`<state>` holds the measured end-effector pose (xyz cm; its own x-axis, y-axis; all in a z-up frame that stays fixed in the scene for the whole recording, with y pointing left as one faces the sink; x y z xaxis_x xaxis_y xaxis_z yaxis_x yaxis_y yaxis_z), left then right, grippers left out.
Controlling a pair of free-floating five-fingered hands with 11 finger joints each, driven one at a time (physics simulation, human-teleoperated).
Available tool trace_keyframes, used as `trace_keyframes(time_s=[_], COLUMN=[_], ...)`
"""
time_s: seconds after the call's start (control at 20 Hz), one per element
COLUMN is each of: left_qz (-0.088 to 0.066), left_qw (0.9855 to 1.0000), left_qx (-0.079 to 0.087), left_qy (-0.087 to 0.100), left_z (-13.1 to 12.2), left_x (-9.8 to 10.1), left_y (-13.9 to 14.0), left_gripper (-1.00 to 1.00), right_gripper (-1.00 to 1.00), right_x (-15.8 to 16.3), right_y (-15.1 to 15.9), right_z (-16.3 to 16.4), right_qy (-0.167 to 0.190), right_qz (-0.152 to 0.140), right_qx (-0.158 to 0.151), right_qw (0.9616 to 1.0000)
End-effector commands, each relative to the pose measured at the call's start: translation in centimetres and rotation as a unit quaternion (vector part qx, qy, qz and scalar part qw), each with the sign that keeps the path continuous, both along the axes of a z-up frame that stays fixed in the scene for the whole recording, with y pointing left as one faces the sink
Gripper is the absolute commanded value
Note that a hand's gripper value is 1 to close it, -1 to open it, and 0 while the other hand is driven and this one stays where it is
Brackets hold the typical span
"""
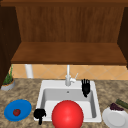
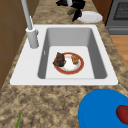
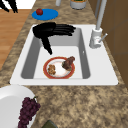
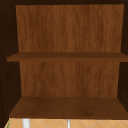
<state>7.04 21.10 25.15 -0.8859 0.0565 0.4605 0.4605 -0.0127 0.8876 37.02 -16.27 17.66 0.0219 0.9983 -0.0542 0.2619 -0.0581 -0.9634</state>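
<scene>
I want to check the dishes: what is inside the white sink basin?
In the white sink basin lies a round red-rimmed plate with a dark food piece and a small brown piece on it. The plate covers the basin floor beneath.

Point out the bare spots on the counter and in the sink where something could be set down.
Free: the counter strip between the sink and the blue plate; the basin floor around the red-rimmed plate; the shelves. Crowded: the right counter, with white plate and grapes; the left rim under the left hand; the basin's back right, by the right hand.
</scene>
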Motion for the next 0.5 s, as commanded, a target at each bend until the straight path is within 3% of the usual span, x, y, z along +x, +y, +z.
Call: trace_keyframes(time_s=[0.0, 0.45], left_qz=[0.000, 0.000], left_qw=[1.0000, 1.0000], left_qx=[0.000, 0.000], left_qy=[0.000, 0.000], left_z=[0.0, 0.0], left_x=[0.0, 0.0], left_y=[0.0, 0.0], left_gripper=[0.00, 0.00], right_gripper=[-1.00, -1.00], right_x=[2.8, 8.4], right_y=[1.5, 4.3], right_z=[1.1, 3.1], right_qy=[0.011, 0.051], right_qz=[0.000, -0.001], right_qx=[0.000, 0.000], right_qw=[0.9999, 0.9987])
